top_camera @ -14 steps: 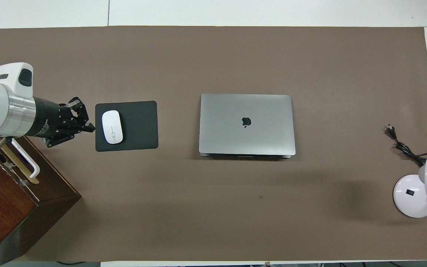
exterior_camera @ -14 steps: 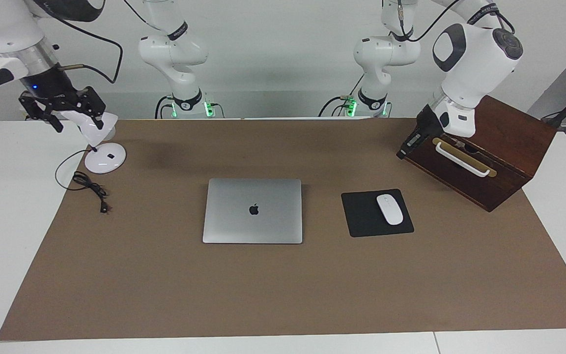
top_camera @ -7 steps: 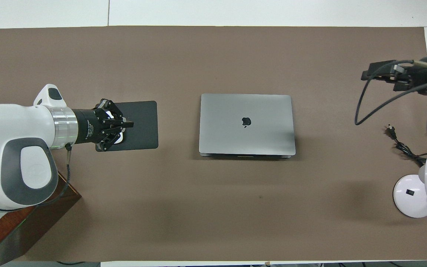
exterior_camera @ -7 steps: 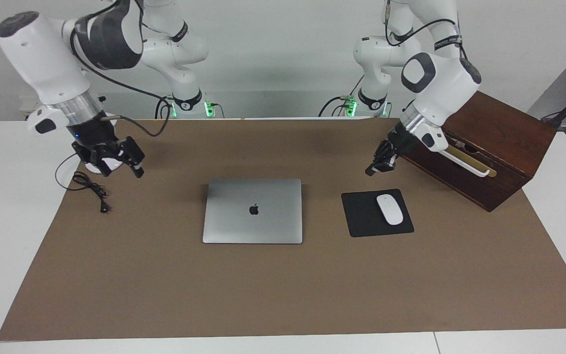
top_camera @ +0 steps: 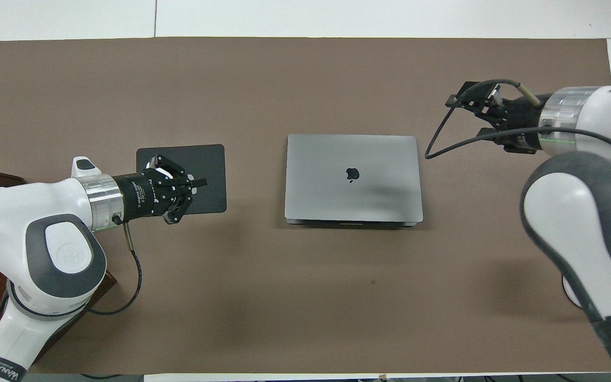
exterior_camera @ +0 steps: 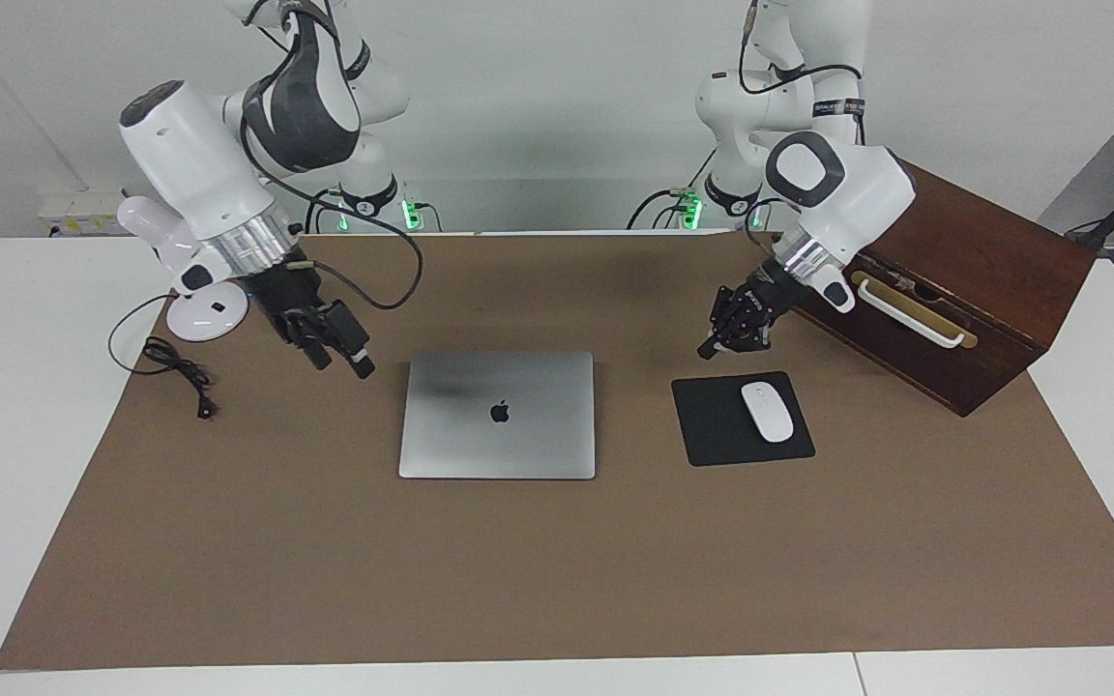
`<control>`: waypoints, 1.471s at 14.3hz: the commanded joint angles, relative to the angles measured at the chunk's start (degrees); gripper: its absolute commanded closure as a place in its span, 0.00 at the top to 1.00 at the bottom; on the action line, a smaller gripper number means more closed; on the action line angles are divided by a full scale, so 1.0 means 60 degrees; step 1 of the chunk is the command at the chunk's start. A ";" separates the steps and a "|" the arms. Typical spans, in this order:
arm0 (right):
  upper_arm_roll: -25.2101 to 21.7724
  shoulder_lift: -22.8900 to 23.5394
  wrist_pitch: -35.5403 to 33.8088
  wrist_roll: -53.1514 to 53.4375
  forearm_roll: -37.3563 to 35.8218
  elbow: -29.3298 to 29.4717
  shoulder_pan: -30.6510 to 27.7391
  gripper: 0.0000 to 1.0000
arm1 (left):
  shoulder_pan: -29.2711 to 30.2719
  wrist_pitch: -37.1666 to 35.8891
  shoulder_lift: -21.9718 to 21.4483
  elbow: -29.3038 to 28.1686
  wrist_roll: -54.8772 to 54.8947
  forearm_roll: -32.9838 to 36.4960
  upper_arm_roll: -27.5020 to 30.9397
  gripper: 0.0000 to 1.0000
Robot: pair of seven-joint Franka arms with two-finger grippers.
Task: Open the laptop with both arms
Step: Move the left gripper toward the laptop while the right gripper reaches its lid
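The silver-grey laptop (exterior_camera: 497, 414) lies closed and flat in the middle of the brown mat, apple logo up; it also shows in the overhead view (top_camera: 353, 178). My right gripper (exterior_camera: 341, 365) is open and hangs over the mat just off the laptop's corner toward the right arm's end, apart from it; the overhead view shows it too (top_camera: 467, 112). My left gripper (exterior_camera: 710, 346) is shut and empty, raised over the mouse pad's robot-side edge, apart from the laptop. In the overhead view it (top_camera: 198, 183) covers the mouse pad.
A black mouse pad (exterior_camera: 712, 425) with a white mouse (exterior_camera: 767, 411) lies beside the laptop toward the left arm's end. A dark wooden box (exterior_camera: 982, 290) with a white handle stands past it. A white desk lamp (exterior_camera: 207, 311) and its black cable (exterior_camera: 175, 367) sit at the right arm's end.
Both arms have swung inward toward the laptop. The right gripper came from over the lamp down to the laptop's corner. The left gripper moved from the box to over the mouse pad.
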 commanded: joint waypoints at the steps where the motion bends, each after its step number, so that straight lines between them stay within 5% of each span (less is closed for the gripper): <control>1: -0.0062 -0.0781 0.1326 0.1234 0.0243 -0.1369 0.0673 1.00 | -0.0560 0.0699 0.0163 -0.0472 -0.0239 -0.1552 0.0053 0.00; 6: -0.0062 -0.1148 0.2251 0.3432 0.0345 -0.2160 0.1451 1.00 | -0.1748 0.1666 0.1614 -0.0253 0.0708 -0.4979 0.0068 0.00; 11: -0.0033 -0.1763 0.2323 0.3596 0.0345 -0.3215 0.1465 1.00 | -0.2304 0.1667 0.2097 -0.0223 0.1779 -0.6007 0.0053 0.00; 14: 0.0288 -0.1807 0.2308 0.4048 0.0345 -0.3361 0.1465 1.00 | -0.2949 0.2105 0.2259 -0.0223 0.3185 -0.7881 0.0068 0.00; 21: 0.0729 -0.1383 0.3888 0.5454 0.0345 -0.3786 0.2328 1.00 | -0.3549 0.2339 0.2450 0.0069 0.3291 -0.8426 0.0053 0.00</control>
